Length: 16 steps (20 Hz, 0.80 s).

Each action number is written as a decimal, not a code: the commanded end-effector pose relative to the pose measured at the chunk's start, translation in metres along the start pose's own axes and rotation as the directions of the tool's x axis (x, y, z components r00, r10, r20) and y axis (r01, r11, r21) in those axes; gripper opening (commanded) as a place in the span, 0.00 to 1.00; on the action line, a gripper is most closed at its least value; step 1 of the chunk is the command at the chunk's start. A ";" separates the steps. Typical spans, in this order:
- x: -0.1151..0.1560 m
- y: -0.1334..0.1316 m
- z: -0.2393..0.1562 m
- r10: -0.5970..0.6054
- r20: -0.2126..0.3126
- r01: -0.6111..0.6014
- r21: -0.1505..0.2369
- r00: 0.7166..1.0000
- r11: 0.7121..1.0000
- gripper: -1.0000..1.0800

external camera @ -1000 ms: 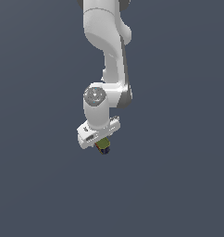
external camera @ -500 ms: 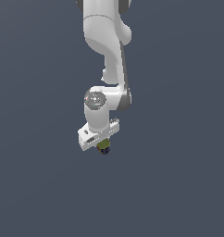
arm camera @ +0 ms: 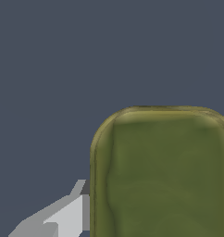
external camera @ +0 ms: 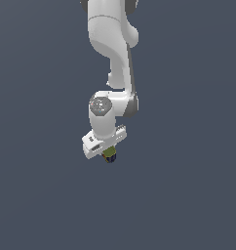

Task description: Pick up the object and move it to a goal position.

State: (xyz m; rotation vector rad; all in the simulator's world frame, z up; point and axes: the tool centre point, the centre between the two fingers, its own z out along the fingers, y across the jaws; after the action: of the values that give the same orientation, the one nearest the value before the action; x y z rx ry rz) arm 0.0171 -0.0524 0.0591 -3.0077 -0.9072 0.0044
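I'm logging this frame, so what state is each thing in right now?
Block: olive-green, gripped, just under the hand, still resting on the ground.
Hand: shut on the block, pointing down.
Arm: reaching down from the top of the exterior view.

Setting: simulated test space, not a real room. We log a flat, uniform slate-grey backdrop filling the exterior view, unshaded and untextured. Sole fixture: one white Franka Panda arm point(external camera: 112, 63), rendered in smooth, plain surfaces, hanging in from the top edge. In the wrist view we see the same grey field behind an olive-green object point(arm camera: 162, 173).
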 end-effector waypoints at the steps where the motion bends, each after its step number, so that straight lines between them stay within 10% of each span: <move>1: 0.005 -0.004 -0.005 -0.001 -0.002 0.001 -0.001 1.000 1.000 0.00; 16: 0.081 -0.062 -0.067 -0.001 -0.003 0.001 -0.001 1.000 1.000 0.00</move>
State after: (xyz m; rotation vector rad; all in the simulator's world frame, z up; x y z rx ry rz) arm 0.0472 0.0390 0.1198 -3.0050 -0.9121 0.0048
